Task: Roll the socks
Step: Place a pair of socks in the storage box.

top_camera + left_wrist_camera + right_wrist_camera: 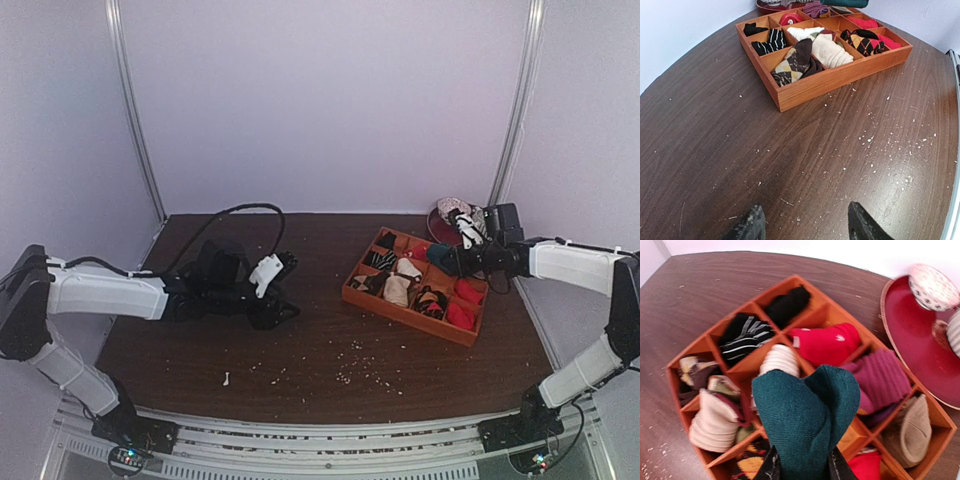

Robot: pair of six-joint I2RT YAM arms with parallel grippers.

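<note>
While rolled socks [805, 415] are pinched by the right end effector [801, 467] above the tray [840, 80] near the far right corner of the surface [790, 165], the left end effector [805, 220] is spread, empty; stowing appears underway, and a free compartment must be found.

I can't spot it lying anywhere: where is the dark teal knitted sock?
Seen from above, the dark teal knitted sock is at the right side of the table, gripped in the right hand above the orange wooden compartment tray.

The socks [805, 415] — lower end hidden inside the right gripper [805, 469].
</note>
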